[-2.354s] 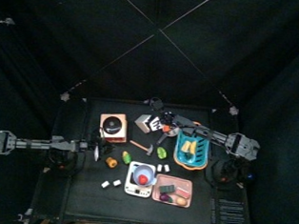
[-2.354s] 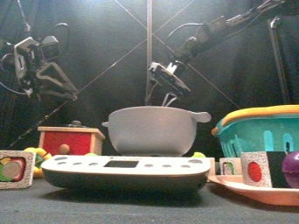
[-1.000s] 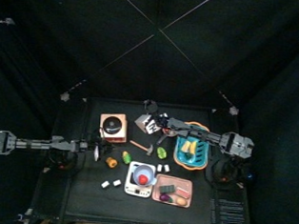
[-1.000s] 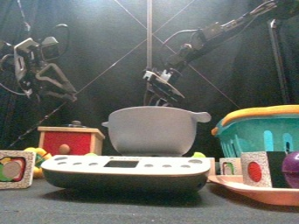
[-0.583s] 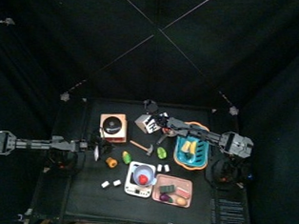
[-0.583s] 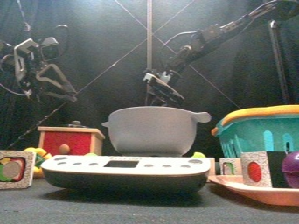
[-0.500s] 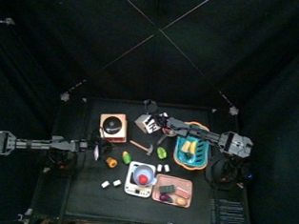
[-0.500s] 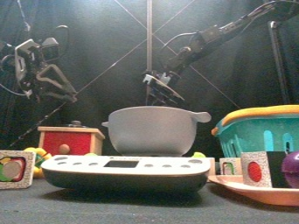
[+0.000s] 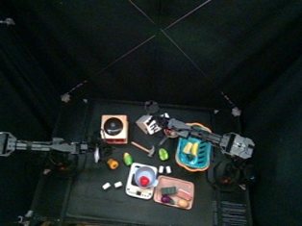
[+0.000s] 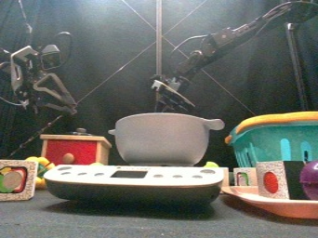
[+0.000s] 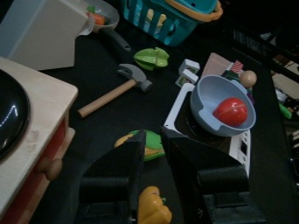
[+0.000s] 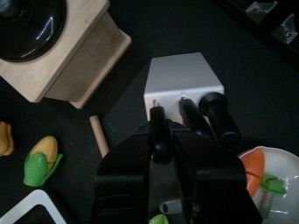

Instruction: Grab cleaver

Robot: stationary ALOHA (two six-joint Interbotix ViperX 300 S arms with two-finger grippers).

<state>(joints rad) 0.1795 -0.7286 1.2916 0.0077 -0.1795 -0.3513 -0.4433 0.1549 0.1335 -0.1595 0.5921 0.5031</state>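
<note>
Right arm reaches in from the right across the black counter (image 9: 78,192) toward its back middle. The right tool (image 12: 158,144) points down over the handle end of the cleaver (image 12: 184,80), which stands in a small light-grey knife block with short dark handles. The jaws stand close, with only a narrow gap. Cannot tell whether they pinch the handle or merely hover at it.

From above, the knife block sits near the counter's back edge. It is just right of the orange-brown wooden box with a black round top (image 9: 113,127) and apart from it. The block stands upright, its knife handles toward the tool. No stamp or lettering can be made out on the block.

A toy hammer's wooden handle lies beside the box's corner, near the knife block and not touching it. A yellow-green toy corn cob (image 12: 41,159) lies farther off.

Left arm is raised at the left side, well apart from the cleaver. The left tool (image 11: 156,156) is spread and holds nothing.

Also on the counter:
- a grey bowl (image 10: 165,138) on a white flat scale (image 10: 130,178)
- a teal slatted basket (image 10: 280,139) at right
- small toy sushi blocks; any print on them is too small to read

Left wrist view shows the small wooden-handled toy hammer (image 11: 117,86) lying on the counter.
</note>
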